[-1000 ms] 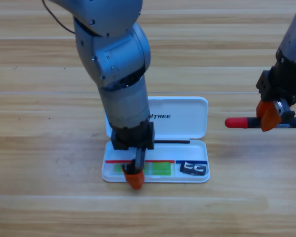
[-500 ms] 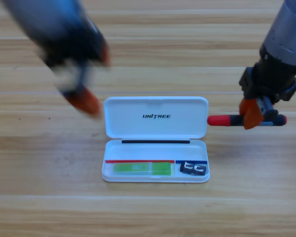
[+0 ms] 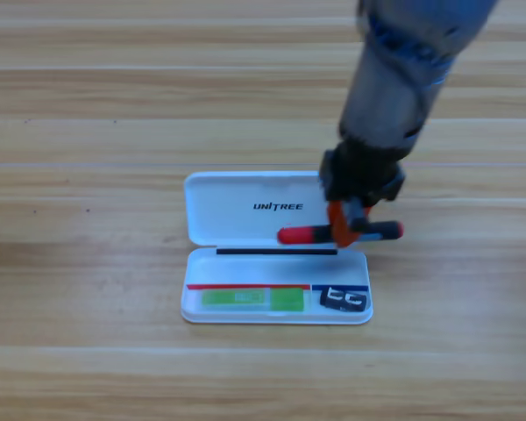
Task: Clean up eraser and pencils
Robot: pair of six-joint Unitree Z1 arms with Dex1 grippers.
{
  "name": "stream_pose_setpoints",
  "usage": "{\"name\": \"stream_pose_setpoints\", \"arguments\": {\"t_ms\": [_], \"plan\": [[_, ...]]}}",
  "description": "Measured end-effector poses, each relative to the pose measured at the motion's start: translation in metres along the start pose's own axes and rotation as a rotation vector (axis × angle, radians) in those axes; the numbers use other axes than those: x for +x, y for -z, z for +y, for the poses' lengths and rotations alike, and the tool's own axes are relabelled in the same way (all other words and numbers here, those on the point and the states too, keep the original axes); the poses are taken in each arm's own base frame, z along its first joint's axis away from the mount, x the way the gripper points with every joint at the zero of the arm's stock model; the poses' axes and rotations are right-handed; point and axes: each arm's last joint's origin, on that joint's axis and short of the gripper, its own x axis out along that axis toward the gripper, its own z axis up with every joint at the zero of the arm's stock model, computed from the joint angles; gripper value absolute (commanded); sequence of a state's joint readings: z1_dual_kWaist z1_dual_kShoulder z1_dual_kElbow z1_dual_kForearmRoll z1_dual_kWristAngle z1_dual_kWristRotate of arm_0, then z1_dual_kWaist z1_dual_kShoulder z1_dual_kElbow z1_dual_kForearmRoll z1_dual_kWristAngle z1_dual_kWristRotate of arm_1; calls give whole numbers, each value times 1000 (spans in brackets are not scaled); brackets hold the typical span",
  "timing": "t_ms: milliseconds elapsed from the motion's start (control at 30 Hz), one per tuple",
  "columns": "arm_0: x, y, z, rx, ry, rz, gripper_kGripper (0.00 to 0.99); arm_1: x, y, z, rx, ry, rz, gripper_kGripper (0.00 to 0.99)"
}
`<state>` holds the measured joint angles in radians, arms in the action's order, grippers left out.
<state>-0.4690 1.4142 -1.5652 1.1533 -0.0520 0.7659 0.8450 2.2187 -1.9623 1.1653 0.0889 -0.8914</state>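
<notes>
The right end effector, clamped on the red-ended pencil, hovers over the case lid; next, lower it into the tray beside the green pencil.

the right hand holds one pencil over the case; another pencil lies inside, left of the eraser.

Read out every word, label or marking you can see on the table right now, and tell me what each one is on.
"UNITREE" stands in black on the inside of the open lid of the white case.
The eraser, lying in the case's right compartment, bears white markings, too small to read.
No text shows on the green pencil in the tray, nor on the black pencil with red ends held by the right gripper over the lid.
</notes>
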Motion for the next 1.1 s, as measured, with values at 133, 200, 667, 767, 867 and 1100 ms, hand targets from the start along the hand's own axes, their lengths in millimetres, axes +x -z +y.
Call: {"name": "stream_pose_setpoints", "arguments": {"t_ms": [133, 200, 667, 767, 867, 1100], "plan": [[11, 6, -5, -5, 39, 28, 990, 20, -14, -8, -14, -10, 8, 0], [13, 7, -6, -5, 44, 29, 990, 26, -19, -8, -21, -17, 13, 0], [26, 11, -9, -8, 65, 33, 990, 39, -52, -8, -36, -8, -2, 0], [28, 11, -9, -8, 65, 32, 990, 41, -53, -10, -36, -3, 1, 0], [31, 13, -11, -8, 75, 37, 990, 43, -53, -10, -35, 2, 8, 0], [34, 14, -12, -9, 84, 44, 990, 44, -53, -11, -33, 14, 24, 868]]}}
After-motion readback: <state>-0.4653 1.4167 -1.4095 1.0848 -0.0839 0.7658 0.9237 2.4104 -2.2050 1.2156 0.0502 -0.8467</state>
